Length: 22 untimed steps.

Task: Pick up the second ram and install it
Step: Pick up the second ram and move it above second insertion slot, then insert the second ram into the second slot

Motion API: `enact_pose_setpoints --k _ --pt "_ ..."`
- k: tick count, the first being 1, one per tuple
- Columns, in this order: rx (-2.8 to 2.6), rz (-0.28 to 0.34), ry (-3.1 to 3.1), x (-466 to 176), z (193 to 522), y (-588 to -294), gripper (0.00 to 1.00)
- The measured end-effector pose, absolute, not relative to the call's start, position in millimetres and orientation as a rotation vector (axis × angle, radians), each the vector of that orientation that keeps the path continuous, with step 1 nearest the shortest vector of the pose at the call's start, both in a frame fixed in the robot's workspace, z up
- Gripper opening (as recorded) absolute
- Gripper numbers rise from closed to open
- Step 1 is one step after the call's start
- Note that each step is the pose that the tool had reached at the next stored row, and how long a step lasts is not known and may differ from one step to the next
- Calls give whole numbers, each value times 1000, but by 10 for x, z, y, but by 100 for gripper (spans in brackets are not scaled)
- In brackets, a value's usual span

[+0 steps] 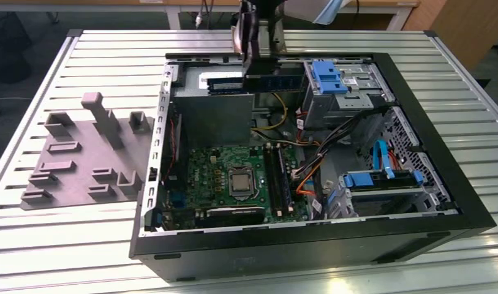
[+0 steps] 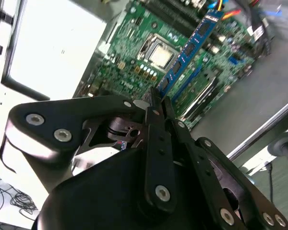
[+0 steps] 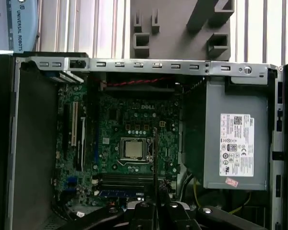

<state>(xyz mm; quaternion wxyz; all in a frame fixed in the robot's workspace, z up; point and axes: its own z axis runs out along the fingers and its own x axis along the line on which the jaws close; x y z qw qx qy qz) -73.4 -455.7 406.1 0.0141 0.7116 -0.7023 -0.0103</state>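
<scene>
My gripper [image 1: 261,64] hangs over the far side of the open computer case [image 1: 445,202], shut on the second ram [image 1: 273,81]. This thin blue stick lies level above the power supply. In the second wrist view the fingers [image 2: 158,139] pinch the ram [image 2: 188,48] near its middle, and one half of it reaches out over the green motherboard [image 2: 134,52]. The first wrist view looks along the ram's edge, so it appears as a thin dark line [image 3: 155,158] rising from the gripper [image 3: 155,205]. The motherboard's long black slot rails [image 1: 277,177] lie well below the stick and apart from it.
The grey power supply [image 1: 212,107] fills the case's far corner on the exterior view's left. Blue drive clips [image 1: 326,76] and a drive cage [image 1: 380,180] sit on the exterior view's right, with orange and yellow cables [image 1: 306,174] beside the slots. A grey fixture plate [image 1: 85,153] lies outside the case.
</scene>
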Motion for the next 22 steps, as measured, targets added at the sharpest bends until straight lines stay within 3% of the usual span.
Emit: enact_pose_setpoints --k 22 --pt "2216 -32 -2187 117 4045 -4556 14"
